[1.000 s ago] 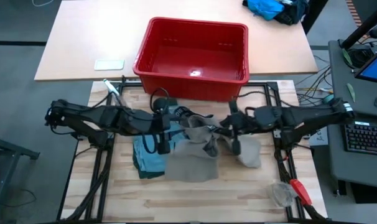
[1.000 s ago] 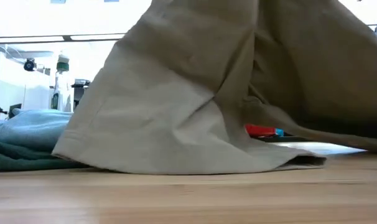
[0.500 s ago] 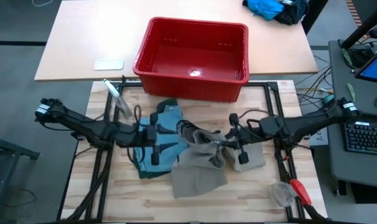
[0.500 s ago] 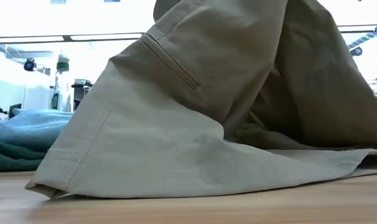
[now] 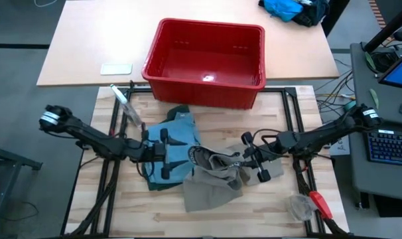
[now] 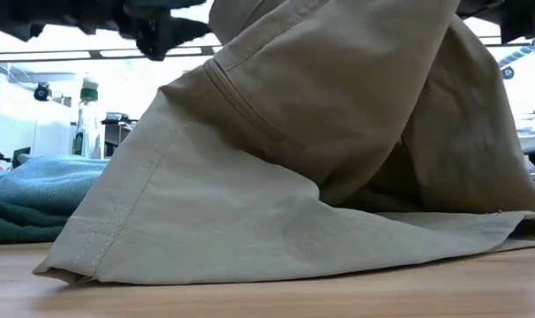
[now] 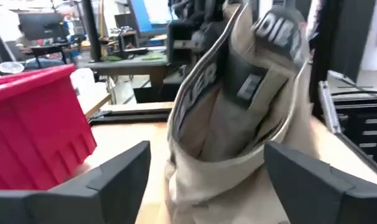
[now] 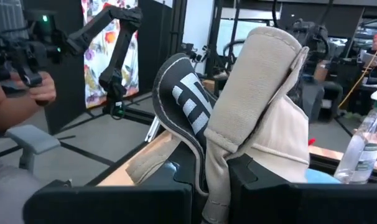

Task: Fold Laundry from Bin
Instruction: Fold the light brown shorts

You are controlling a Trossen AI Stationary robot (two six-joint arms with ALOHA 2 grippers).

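Khaki piece is lying crumpled at table centre, its waistband bunching up between my two grippers. My right gripper, at 3 o'clock of the fabric, is clamping that waistband. My left gripper, at 9 o'clock, is standing with fingers apart, holding nothing. Denim and green shorts are sitting under it. Bin is sitting at 12 o'clock, nothing visible inside.
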